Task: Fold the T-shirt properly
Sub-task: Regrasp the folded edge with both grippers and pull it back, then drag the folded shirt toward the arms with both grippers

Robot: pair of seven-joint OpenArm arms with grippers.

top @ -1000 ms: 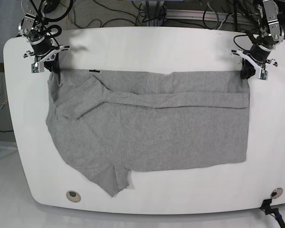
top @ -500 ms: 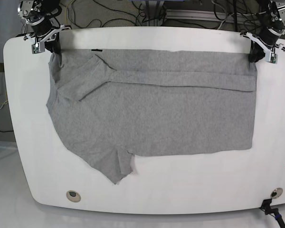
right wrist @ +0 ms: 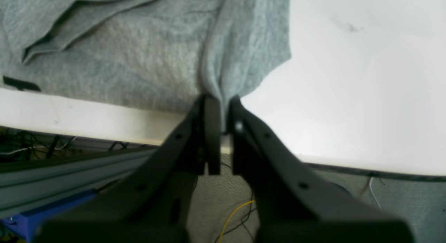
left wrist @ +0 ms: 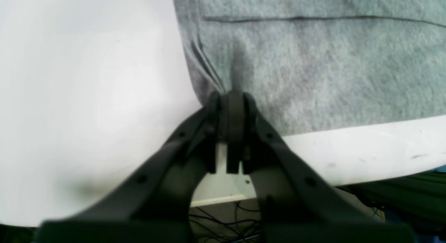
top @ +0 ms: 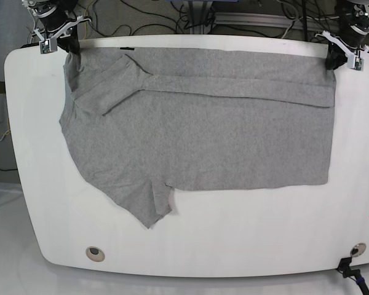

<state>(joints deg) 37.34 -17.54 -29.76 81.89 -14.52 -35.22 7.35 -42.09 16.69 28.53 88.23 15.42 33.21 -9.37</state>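
Both pincers — left [left wrist: 231, 96], right [right wrist: 223, 98] — clenched on the grey cotton T-shirt [top: 197, 123] at the bench's [top: 190, 246] far corners; could slip off that edge — overpulled.

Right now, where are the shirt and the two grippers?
shirt [top: 203, 135], base view, middle of the cloth.
left gripper [left wrist: 232, 96], left wrist view, pinching the shirt's edge.
right gripper [right wrist: 223, 98], right wrist view, pinching the corner.

Both grippers sit farther back than a second ago, now at the table's [top: 190, 258] far edge. The left gripper [top: 339, 56] and right gripper [top: 63, 42] have dragged the T-shirt [top: 203, 135] with them, so its top edge reaches the rim and its lower hem lies higher.
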